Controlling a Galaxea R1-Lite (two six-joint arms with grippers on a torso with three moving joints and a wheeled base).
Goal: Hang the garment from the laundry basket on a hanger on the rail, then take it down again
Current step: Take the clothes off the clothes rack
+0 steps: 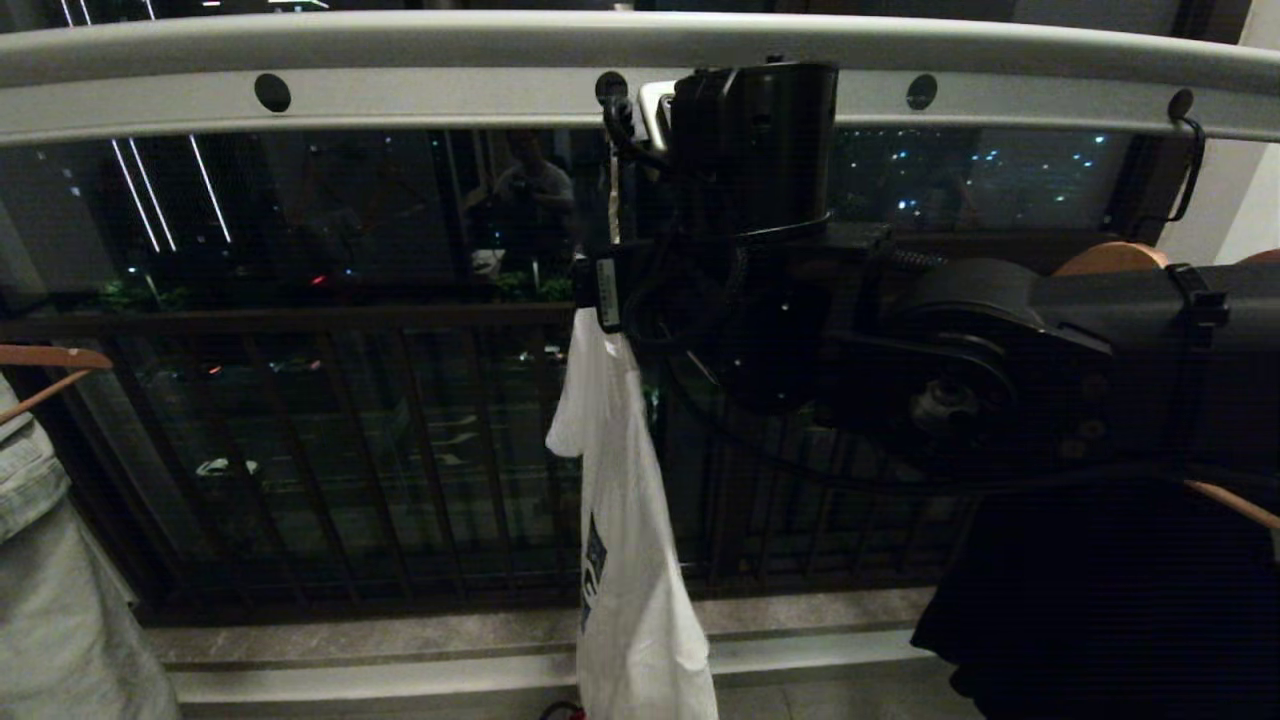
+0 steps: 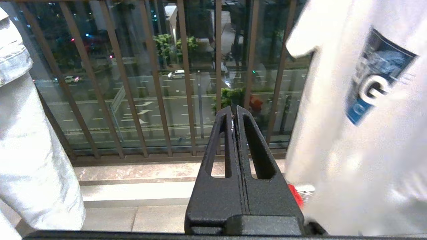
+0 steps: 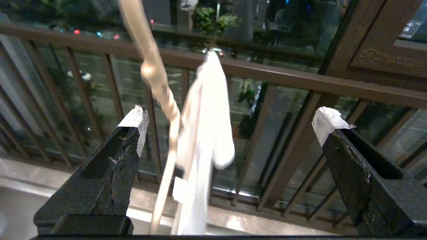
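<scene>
The white garment [image 1: 625, 520] hangs on the cream wire hanger [image 3: 160, 90], its blue logo [image 2: 377, 83] showing in the left wrist view. The hanger's twisted neck [image 1: 613, 200] rises toward a hole in the grey rail [image 1: 400, 95]; its hook is hidden behind my raised right arm [image 1: 950, 380]. My right gripper [image 3: 232, 117] is open, with the neck and the shirt's shoulder between its fingers, close to one fingertip [image 3: 135, 116] but not gripped. My left gripper [image 2: 235, 111] is shut and empty, low beside the shirt. The laundry basket is out of view.
A pale grey-green garment [image 1: 50, 560] on a wooden hanger [image 1: 50, 358] hangs at the left. At the right a black garment [image 1: 1100, 600] hangs on another wooden hanger. Dark balcony railing bars [image 1: 350, 450] and a stone sill [image 1: 400, 640] lie behind. Something small and red [image 2: 295, 195] lies under the shirt.
</scene>
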